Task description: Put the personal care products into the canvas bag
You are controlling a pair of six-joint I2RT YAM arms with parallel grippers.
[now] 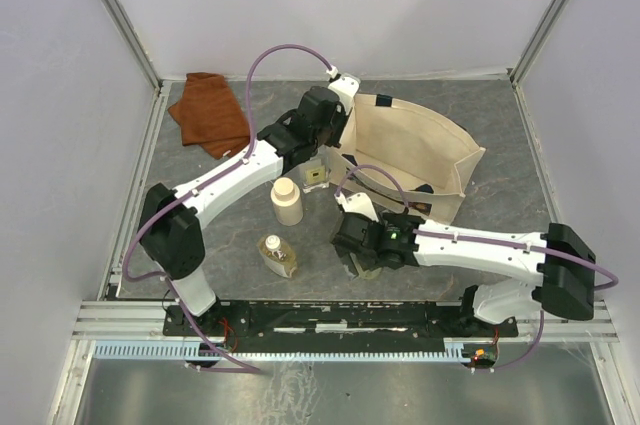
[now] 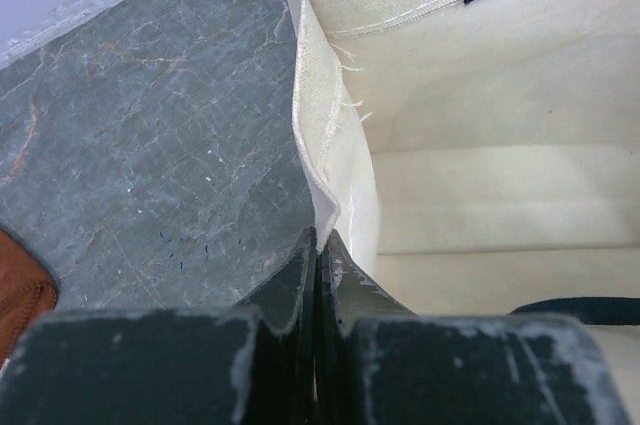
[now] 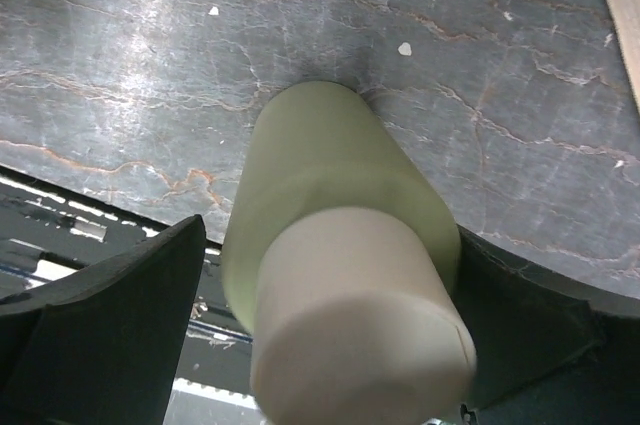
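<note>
The beige canvas bag (image 1: 415, 150) lies open at the middle right. My left gripper (image 1: 328, 148) is shut on its left rim; the left wrist view shows the jaws (image 2: 320, 241) pinching the canvas edge (image 2: 330, 135). My right gripper (image 1: 358, 261) is open around the olive-green cylinder (image 3: 340, 175), which stands on the table. Its right finger (image 3: 530, 315) is against the bottle and a gap shows at the left finger (image 3: 120, 305). The cream cylinder (image 1: 287, 201), the amber flat bottle (image 1: 277, 255) and the clear square bottle (image 1: 315, 176) sit on the table left of the bag.
A rust-brown folded cloth (image 1: 210, 112) lies at the back left, with its corner in the left wrist view (image 2: 20, 300). The metal rail (image 1: 320, 317) runs along the table's near edge, close to the right gripper. White walls enclose the table.
</note>
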